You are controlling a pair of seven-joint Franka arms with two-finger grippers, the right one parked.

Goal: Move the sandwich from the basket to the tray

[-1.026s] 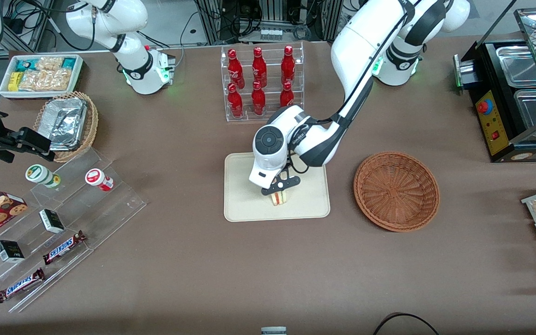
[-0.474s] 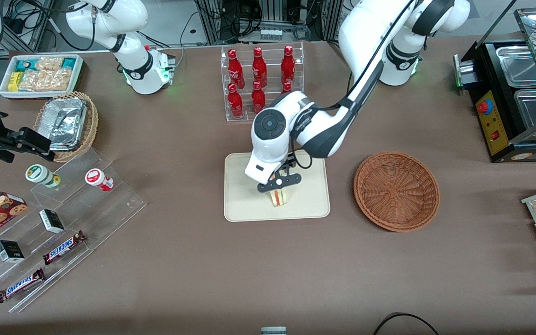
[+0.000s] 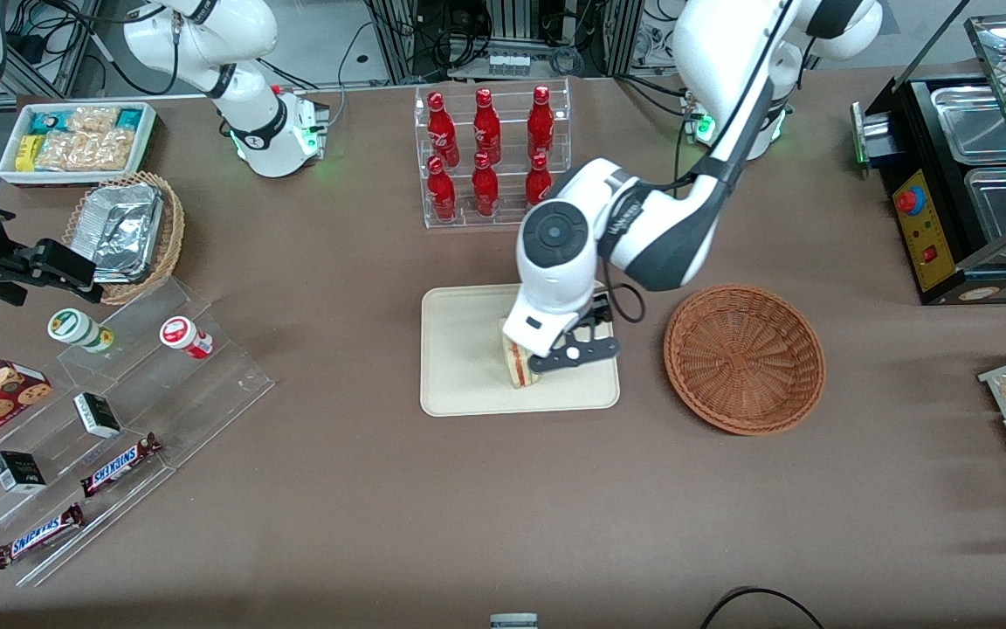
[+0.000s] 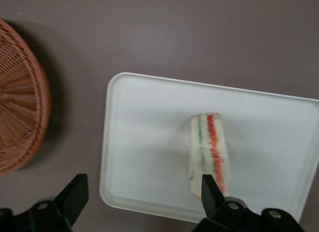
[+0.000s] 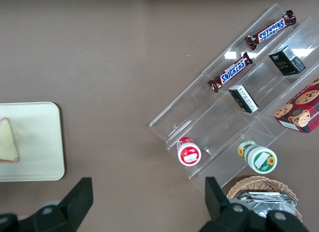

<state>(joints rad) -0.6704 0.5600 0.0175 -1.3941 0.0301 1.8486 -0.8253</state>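
Observation:
The sandwich (image 3: 516, 360) stands on the cream tray (image 3: 459, 349), its red and green filling edge facing up, with nothing holding it. My gripper (image 3: 575, 355) hangs open well above the tray, beside the sandwich on the side toward the basket. The round reddish-brown basket (image 3: 743, 358) is empty and sits beside the tray, toward the working arm's end. In the left wrist view the sandwich (image 4: 209, 152) lies on the tray (image 4: 149, 132). One finger (image 4: 209, 189) is near it, the gripper (image 4: 142, 192) spread wide. The basket (image 4: 20, 117) shows at that view's edge.
A clear rack of red bottles (image 3: 490, 157) stands farther from the front camera than the tray. Acrylic steps with snack bars and cups (image 3: 110, 419), a foil-filled wicker basket (image 3: 123, 231) and a white snack bin (image 3: 75, 140) lie toward the parked arm's end. A food warmer (image 3: 966, 183) stands at the working arm's end.
My gripper let go of the sandwich and opened. It then rose and shifted toward the basket, leaving the sandwich on the tray.

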